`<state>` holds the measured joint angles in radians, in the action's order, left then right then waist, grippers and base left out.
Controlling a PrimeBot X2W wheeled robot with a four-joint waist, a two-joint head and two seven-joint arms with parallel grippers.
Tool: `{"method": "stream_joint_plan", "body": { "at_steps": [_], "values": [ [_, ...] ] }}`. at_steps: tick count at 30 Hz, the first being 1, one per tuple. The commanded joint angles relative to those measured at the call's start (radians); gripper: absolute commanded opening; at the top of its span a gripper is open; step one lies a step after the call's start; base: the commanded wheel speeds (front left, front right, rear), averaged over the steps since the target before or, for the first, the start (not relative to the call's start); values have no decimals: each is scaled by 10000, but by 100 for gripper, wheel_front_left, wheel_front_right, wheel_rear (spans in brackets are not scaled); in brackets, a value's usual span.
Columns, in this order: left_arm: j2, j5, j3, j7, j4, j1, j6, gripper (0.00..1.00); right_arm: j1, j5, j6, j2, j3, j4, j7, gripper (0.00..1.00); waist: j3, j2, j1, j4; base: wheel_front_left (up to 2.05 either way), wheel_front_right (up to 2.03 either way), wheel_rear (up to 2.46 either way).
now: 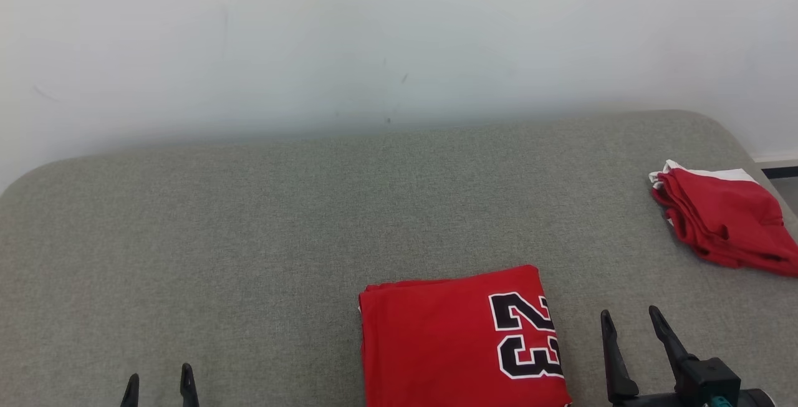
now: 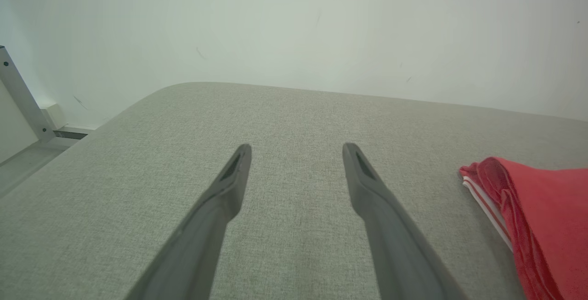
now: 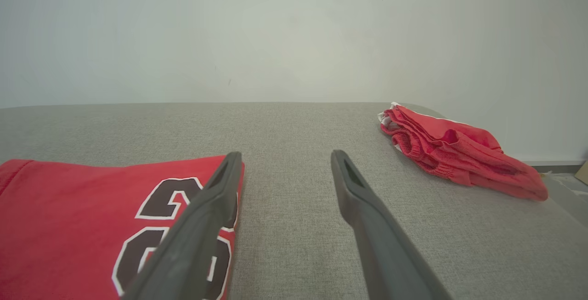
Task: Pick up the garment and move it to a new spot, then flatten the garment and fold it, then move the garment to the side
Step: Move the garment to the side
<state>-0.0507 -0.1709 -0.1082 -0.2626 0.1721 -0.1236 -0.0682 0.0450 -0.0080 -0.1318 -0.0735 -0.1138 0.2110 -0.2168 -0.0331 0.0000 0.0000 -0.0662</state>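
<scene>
left gripper [image 1: 159,373] and right gripper [image 1: 628,312] both gape empty; i'd pinch every layer at the folded jersey [image 1: 461,338] edges, so it shifts aside without unfolding.

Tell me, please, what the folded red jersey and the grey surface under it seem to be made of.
Folded red jersey: soft matte knit, perhaps polyester or cotton, judging by limp layered edges. Grey surface: coarse woven upholstery fabric, matte, with a visible heathered weave.

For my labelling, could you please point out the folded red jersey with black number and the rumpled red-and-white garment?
Folded red jersey with black number [image 1: 430,344]: head view, plain cloth left of number.
Rumpled red-and-white garment [image 1: 726,221]: head view, its red middle.
</scene>
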Motion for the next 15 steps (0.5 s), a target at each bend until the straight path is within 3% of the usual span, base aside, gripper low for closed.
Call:
{"method": "stream_joint_plan", "body": {
  "at_steps": [1,15],
  "values": [
    [9,72,-29,-22,11,-110,7,100,-23,5,22,-17,-13,13,-60,100,-1,0,0,9,0,0,0],
    [9,77,-54,-22,75,-66,-58,100,-164,27,22,-5,-40,267,-142,100,24,0,0,-55,0,0,0]
  ]
}}
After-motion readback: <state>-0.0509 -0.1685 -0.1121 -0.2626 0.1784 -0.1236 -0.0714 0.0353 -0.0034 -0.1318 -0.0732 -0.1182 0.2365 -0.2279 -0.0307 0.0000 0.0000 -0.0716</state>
